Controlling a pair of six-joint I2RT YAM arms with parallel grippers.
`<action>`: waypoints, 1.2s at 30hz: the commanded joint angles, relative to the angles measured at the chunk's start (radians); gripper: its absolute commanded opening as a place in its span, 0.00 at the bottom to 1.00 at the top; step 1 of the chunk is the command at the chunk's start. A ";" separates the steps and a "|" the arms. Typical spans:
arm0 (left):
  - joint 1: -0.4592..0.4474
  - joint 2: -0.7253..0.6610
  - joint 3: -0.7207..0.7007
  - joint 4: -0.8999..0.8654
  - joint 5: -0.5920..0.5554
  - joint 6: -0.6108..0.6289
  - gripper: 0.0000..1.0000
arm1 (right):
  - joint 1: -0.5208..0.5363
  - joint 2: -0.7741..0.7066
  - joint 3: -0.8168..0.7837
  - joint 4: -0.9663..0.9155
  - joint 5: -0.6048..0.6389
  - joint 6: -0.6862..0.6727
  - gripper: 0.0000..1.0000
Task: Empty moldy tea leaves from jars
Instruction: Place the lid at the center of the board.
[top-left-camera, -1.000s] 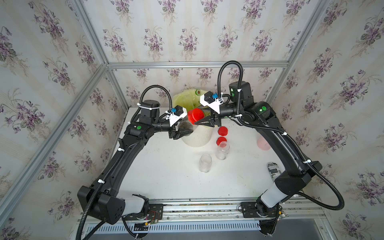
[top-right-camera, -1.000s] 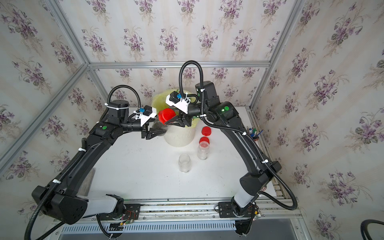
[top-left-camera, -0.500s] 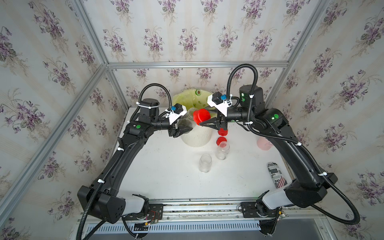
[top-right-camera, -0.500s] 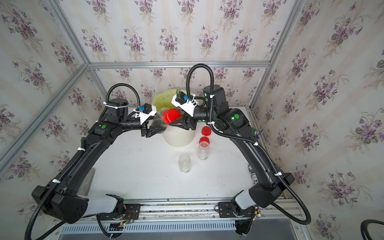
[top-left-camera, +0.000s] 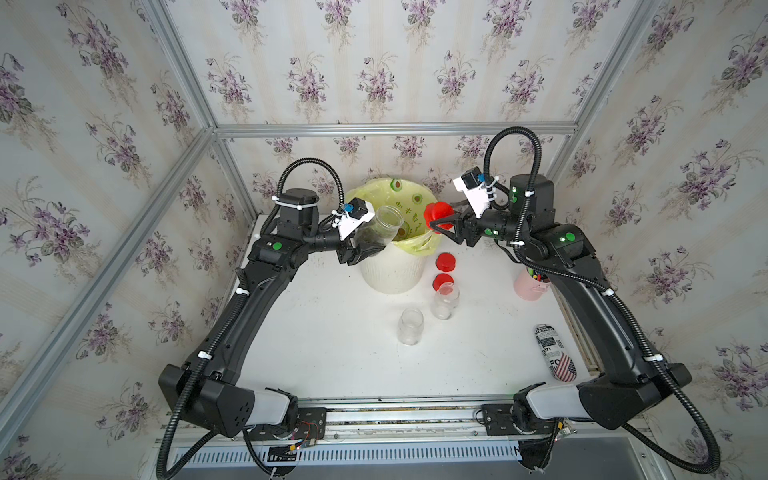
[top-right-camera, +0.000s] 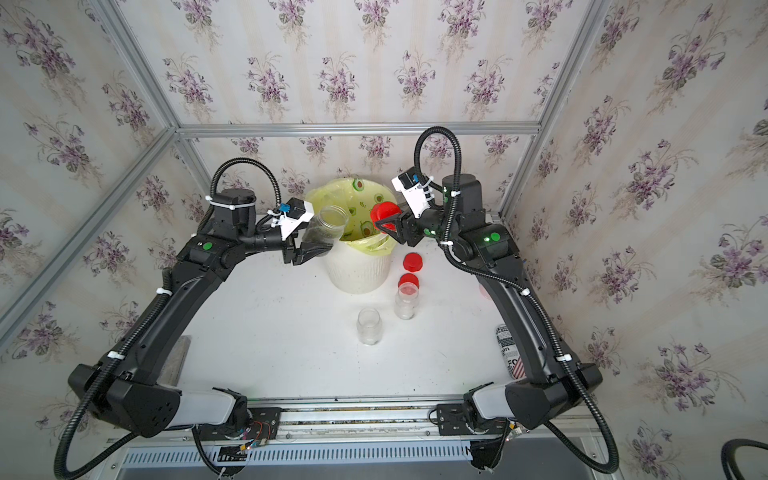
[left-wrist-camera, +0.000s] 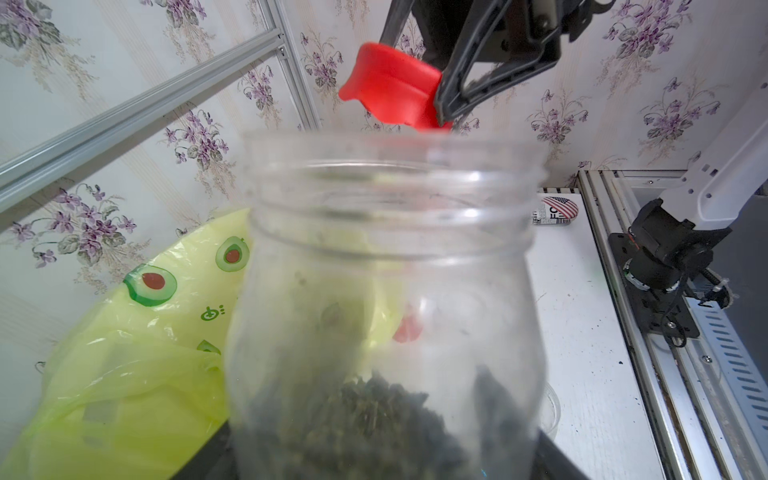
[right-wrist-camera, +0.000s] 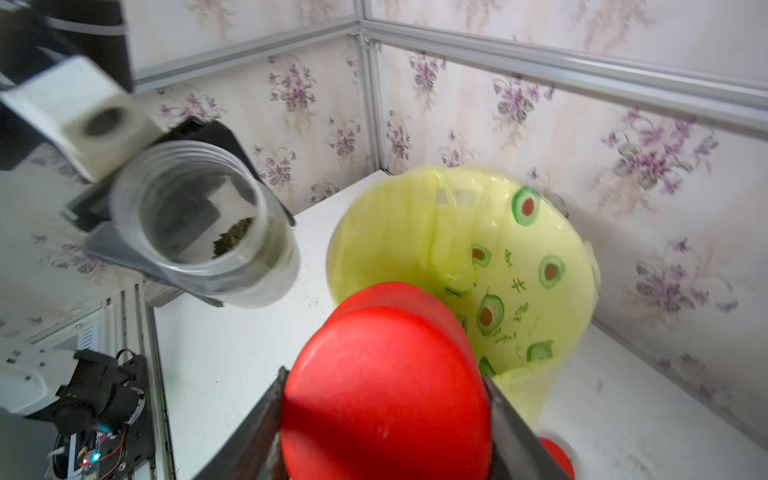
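Observation:
My left gripper (top-left-camera: 365, 245) is shut on an uncapped clear jar (top-left-camera: 384, 226), tilted with its open mouth over the left rim of the cream bin (top-left-camera: 392, 274). Dark moldy tea leaves (left-wrist-camera: 365, 419) lie in the jar's lower end; from the right wrist they (right-wrist-camera: 232, 239) show through the mouth. My right gripper (top-left-camera: 438, 222) is shut on a red cap (top-left-camera: 435, 214), held above the bin's right rim, apart from the jar. Two other jars (top-left-camera: 410, 326) (top-left-camera: 444, 300) stand upright, open and see-through, on the table. Two red caps (top-left-camera: 446, 262) (top-left-camera: 442, 281) lie beside the bin.
The bin is lined with a yellow avocado-print bag (right-wrist-camera: 415, 232) and stands at the back middle. A pink pen cup (top-left-camera: 528, 286) stands at the right, under my right arm. A printed can (top-left-camera: 555, 351) lies near the right edge.
My right gripper has carried the red cap to the right, away from the jar's mouth. The left gripper holds the jar at the bin's left rim, its open mouth now plainly showing.

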 joint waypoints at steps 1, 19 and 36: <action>0.001 -0.001 0.021 0.021 -0.014 0.026 0.56 | -0.016 0.013 -0.039 0.030 0.120 0.091 0.23; 0.000 0.008 0.081 0.020 -0.147 0.080 0.56 | -0.149 0.082 -0.389 0.181 0.346 0.313 0.23; 0.000 0.017 0.114 0.021 -0.204 0.113 0.56 | -0.216 0.254 -0.547 0.250 0.408 0.385 0.22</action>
